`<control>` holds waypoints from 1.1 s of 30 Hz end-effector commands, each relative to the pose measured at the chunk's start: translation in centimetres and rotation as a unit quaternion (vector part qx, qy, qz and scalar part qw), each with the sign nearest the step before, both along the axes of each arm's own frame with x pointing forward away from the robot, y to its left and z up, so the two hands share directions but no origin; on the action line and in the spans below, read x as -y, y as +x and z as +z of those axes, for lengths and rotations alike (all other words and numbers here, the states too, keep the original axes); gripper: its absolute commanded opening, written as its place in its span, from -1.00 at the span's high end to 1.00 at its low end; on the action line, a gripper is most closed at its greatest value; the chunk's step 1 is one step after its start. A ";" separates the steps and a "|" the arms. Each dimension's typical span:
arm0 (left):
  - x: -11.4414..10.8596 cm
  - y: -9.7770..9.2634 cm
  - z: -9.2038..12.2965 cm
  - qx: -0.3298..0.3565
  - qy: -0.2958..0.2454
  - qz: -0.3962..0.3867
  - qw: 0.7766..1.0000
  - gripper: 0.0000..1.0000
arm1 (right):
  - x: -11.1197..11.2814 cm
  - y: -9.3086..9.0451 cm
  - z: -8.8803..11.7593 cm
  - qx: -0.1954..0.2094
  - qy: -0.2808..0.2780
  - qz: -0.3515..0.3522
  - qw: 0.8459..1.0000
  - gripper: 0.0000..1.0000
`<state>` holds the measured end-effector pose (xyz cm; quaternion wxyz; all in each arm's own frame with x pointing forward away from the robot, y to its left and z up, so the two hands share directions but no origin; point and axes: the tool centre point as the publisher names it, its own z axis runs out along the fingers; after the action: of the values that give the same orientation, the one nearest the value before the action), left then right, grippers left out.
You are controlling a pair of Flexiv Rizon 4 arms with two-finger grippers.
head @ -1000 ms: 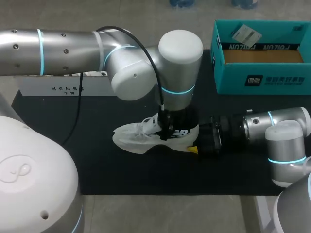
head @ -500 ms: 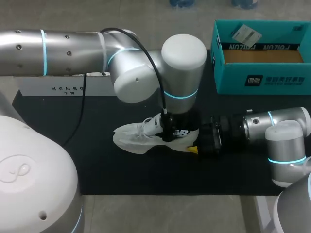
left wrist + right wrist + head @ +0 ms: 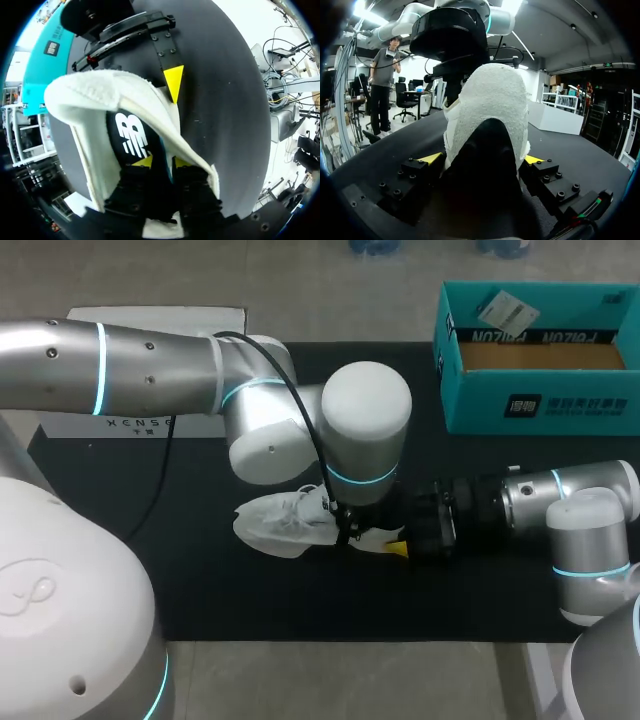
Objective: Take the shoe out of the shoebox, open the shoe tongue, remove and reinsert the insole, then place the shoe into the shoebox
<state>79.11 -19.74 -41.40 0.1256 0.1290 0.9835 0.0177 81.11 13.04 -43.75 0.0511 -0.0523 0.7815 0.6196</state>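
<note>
The white shoe (image 3: 280, 525) with a black insole and black heel lay with its heel between the right jaws, toe pointing away from them, its insole pinched in the left jaws. The teal shoebox (image 3: 540, 405) stood open, well apart from both.

Head view: high, behind, looking down on the worktop (image 3: 200, 610). Left wrist view: close above the shoe (image 3: 270, 525), facing down. Right wrist view: close, level, at its heel. All share it.

Left gripper (image 3: 162, 161) pinches the insole; right gripper (image 3: 483, 159) apparently clamps the shoe.
</note>
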 end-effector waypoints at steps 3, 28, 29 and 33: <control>-0.4 0.1 -0.8 0.044 -0.023 0.002 0.999 1.00 | -0.4 -0.1 -0.8 -0.001 -0.001 0.000 1.000 1.00; -0.9 -0.2 6.1 0.076 -0.053 0.026 0.995 1.00 | -0.4 -0.1 -0.8 -0.001 -0.001 0.000 1.000 1.00; -1.0 -0.2 6.3 0.076 -0.054 0.027 0.995 1.00 | -0.4 -0.1 -0.8 -0.001 -0.001 0.000 1.000 1.00; -1.4 -0.3 7.3 0.082 -0.060 0.029 0.994 1.00 | -0.4 -0.1 -0.8 -0.001 -0.001 0.000 1.000 1.00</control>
<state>79.27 -19.34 -35.11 0.2103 0.0890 0.9733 -0.0238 81.09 13.13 -43.71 0.0506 -0.0520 0.7813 0.6199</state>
